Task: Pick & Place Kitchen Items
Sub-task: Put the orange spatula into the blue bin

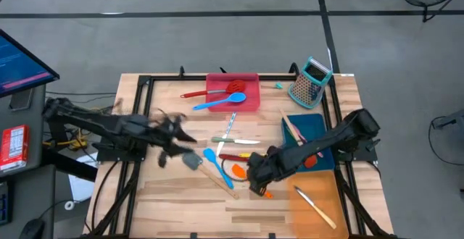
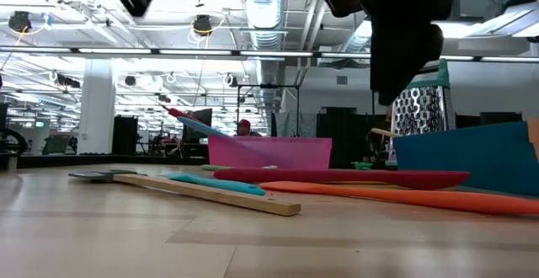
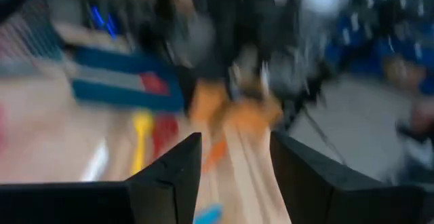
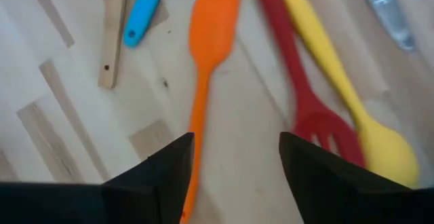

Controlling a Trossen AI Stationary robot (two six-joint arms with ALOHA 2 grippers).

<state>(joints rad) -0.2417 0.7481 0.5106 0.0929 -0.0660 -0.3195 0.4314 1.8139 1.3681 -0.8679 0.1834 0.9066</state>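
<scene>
Utensils lie scattered mid-bench (image 1: 174,195). Right hand (image 4: 234,159), fingers apart and empty, hangs over orange spatula (image 4: 203,61); red slotted turner (image 4: 305,108) and yellow spoon (image 4: 352,108) just beside it. Left hand (image 3: 234,166), fingers apart, seemingly empty (view blurred), hovers left of the pile.

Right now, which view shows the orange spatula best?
The right wrist view: the orange spatula lies nearly whole, blade and handle, on bare wood. The high view shows only its blade and handle tip by the right arm; the low view shows it edge-on; the left wrist view blurs it.
</scene>
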